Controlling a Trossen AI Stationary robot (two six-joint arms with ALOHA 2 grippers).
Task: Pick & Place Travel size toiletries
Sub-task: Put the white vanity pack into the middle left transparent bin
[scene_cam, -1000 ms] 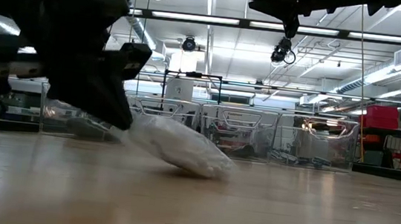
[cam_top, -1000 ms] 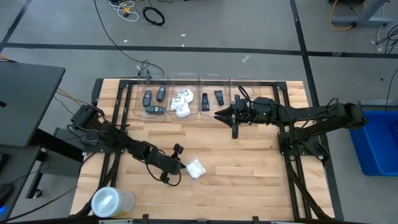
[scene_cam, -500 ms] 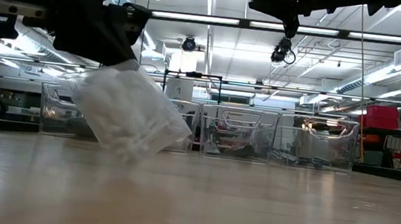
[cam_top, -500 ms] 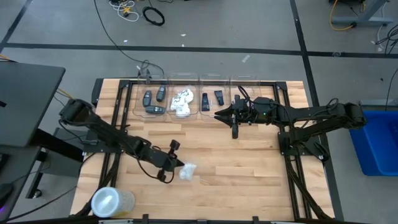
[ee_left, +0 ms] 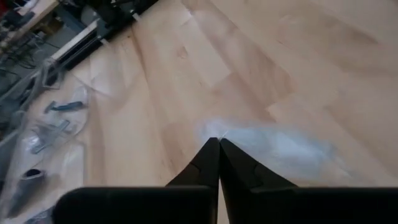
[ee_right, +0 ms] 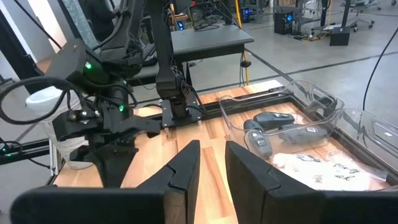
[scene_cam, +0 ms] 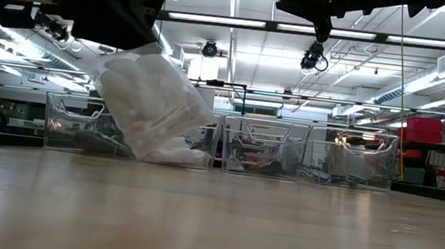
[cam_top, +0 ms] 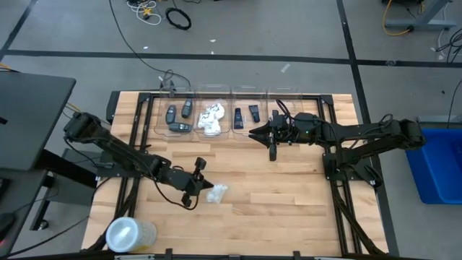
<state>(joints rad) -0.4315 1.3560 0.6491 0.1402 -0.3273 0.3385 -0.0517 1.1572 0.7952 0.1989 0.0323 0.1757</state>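
Note:
My left gripper (cam_top: pixel 208 188) is over the near middle of the table, shut on a white crinkly packet (cam_top: pixel 217 193), one of the travel size toiletries. In the low view the packet (scene_cam: pixel 154 105) hangs under it. Dark grey cases (cam_top: pixel 177 118), more white packets (cam_top: pixel 210 118) and black tubes (cam_top: pixel 245 114) lie in clear bins at the far edge. My right gripper (ee_right: pixel 212 158) hovers in front of those bins, open, with nothing between its fingers. My left gripper pinches the packet's upper edge (ee_left: pixel 213 132) between its two shut fingers. The fingers come slanting down from the table's left. The packet hangs tilted below the fingertips, its lower end (scene_cam: pixel 171 154) clear of the table.
A row of clear bins (cam_top: pixel 285 108) lines the far edge; the rightmost looks bare. A large translucent round container (cam_top: pixel 130 235) stands at the near left corner. Bare wood (cam_top: pixel 289 195) lies to the right of the packet.
My left gripper has risen and drawn a little toward the table's left edge, staying shut. The white packet, which lay on the table, is now lifted clear and hangs tilted below the fingers.

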